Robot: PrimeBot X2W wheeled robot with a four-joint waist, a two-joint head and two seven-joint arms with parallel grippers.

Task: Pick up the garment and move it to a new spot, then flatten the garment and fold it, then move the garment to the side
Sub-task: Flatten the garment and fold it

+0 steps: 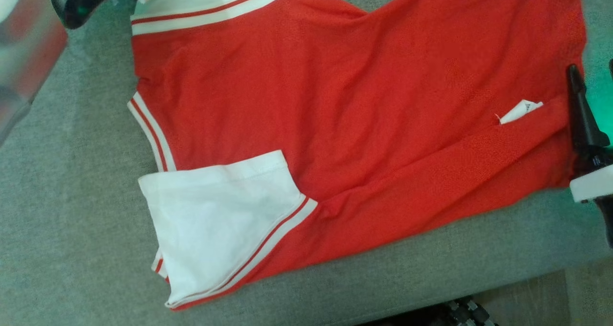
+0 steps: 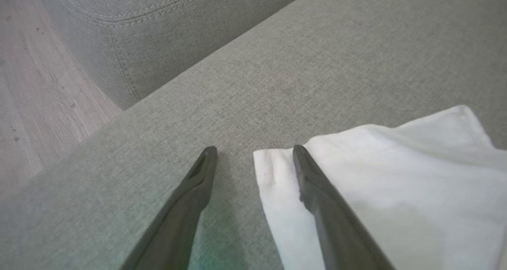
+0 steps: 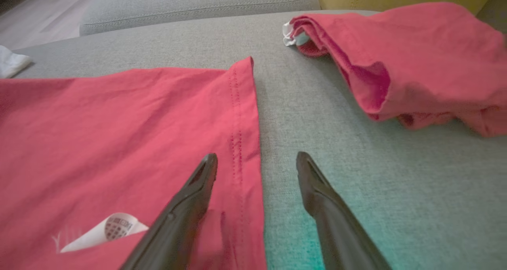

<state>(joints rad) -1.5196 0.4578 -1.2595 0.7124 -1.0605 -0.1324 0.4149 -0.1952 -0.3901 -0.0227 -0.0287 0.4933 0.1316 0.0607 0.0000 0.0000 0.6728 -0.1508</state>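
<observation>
My left gripper (image 2: 253, 153) has its two fingers spread wide with nothing between them. In the left wrist view one finger lies over the corner of a white sleeve (image 2: 396, 182) and the other is over bare grey sofa cushion (image 2: 277, 64), with pale wooden floor (image 2: 39, 83) beyond the cushion's edge. My right gripper (image 3: 257, 159) is just as wide open and also has hold of nothing. In the right wrist view one finger hangs over the stitched hem (image 3: 241, 115) of the garment (image 1: 359, 115) and the other over bare cushion just beside that hem. Whether either finger actually touches the cloth I cannot tell. From the head camera I see the garment, a red shirt with white sleeves and red-and-white striped trim, spread across the cushion with shallow wrinkles running through its body. Its nearer sleeve (image 1: 215, 211) is folded in over the red cloth at the lower left. A small white label (image 1: 519, 111) pokes out from a fold near the right-hand hem, close to my right gripper at that view's right edge. My left gripper sits at the top left, beside the far sleeve. The right wrist view also shows a second red garment (image 3: 416, 56) lying crumpled further along the cushion, apart from the shirt.
</observation>
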